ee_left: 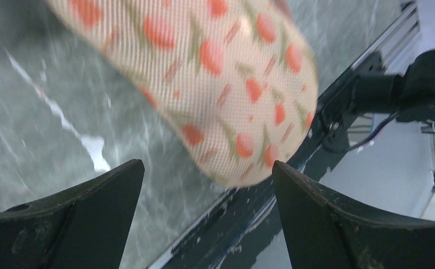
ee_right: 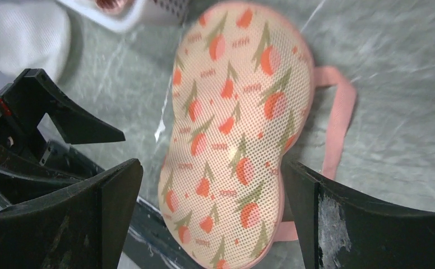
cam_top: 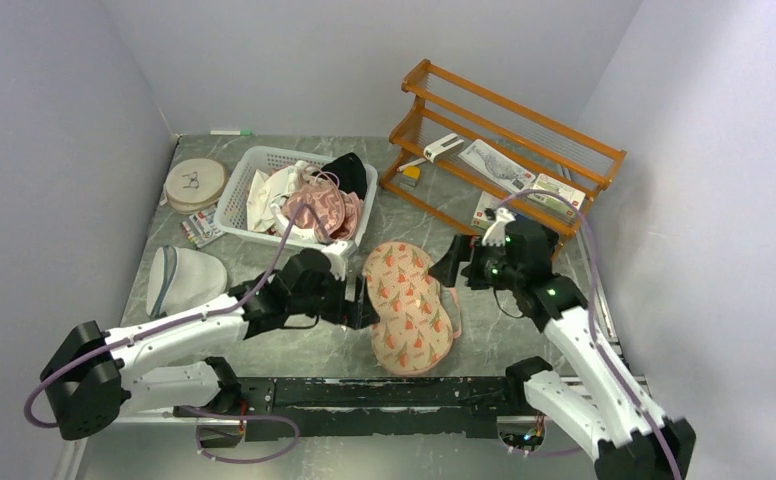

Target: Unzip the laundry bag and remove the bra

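Note:
The laundry bag (cam_top: 409, 305) is a peanut-shaped peach case with orange-red and green print. It lies closed on the table between both arms, its near end at the table's front edge. It also shows in the left wrist view (ee_left: 226, 73) and the right wrist view (ee_right: 232, 134), where a pink strap (ee_right: 338, 120) lies at its side. My left gripper (cam_top: 366, 305) is open and empty at the bag's left edge. My right gripper (cam_top: 451, 262) is open and empty at the bag's upper right. A pink bra is in the white basket.
A white basket (cam_top: 239, 195) of garments stands behind the left gripper. A white mesh dome bag (cam_top: 184, 278) lies at the left. An orange wooden rack (cam_top: 509, 150) stands at the back right. Round cream fabric bags lie at the far left.

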Robot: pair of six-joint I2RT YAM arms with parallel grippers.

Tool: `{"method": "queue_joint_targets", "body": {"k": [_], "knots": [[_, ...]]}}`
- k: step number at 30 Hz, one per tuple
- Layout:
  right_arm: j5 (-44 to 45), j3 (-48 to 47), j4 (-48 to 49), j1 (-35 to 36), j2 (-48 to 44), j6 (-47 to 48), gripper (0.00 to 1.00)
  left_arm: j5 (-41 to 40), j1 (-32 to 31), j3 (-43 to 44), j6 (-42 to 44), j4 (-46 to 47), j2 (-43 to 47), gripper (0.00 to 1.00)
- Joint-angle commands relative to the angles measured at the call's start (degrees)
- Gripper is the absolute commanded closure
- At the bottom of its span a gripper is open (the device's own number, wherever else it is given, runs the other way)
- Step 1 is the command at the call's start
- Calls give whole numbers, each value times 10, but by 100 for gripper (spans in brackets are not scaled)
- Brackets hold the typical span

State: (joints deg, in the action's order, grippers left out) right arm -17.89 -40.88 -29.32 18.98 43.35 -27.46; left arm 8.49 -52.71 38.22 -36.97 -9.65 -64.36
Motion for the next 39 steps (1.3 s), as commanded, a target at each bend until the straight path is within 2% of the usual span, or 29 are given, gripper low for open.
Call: {"method": "queue_joint_targets", "body": {"k": [1, 5, 6, 13, 14, 16, 19, 22, 25, 27, 31, 39], "knots": [[-59, 15, 55, 31, 76, 10, 0, 49, -8, -78, -82, 49, 33, 4], [6, 22, 74, 107, 133, -3, 0, 103, -13, -149, -157, 194, 5, 4], [16, 23, 75, 123, 144, -6, 0, 106, -15, -155, -167, 216, -11, 0], [77, 39, 70, 186, 162, -25, 0, 133, -18, -169, -213, 361, -122, 14], [80, 43, 70, 187, 157, -25, 0, 137, -19, -165, -217, 372, -141, 17], [90, 51, 71, 188, 147, -26, 0, 143, -17, -151, -225, 383, -178, 29], [95, 51, 65, 189, 138, -28, 0, 146, -15, -120, -223, 377, -204, 44], [101, 43, 46, 191, 131, -27, 0, 133, -9, -95, -215, 353, -190, 58], [105, 44, 35, 194, 110, -37, 1, 119, 2, -74, -215, 330, -169, 77], [101, 45, 37, 199, 97, -48, 6, 118, 13, -61, -218, 319, -160, 91], [97, 41, 46, 220, 80, -74, 12, 87, 28, -21, -222, 255, -147, 93], [128, -1, 32, 272, 58, -104, 17, -12, 46, 92, -236, 86, -159, 93]]}}
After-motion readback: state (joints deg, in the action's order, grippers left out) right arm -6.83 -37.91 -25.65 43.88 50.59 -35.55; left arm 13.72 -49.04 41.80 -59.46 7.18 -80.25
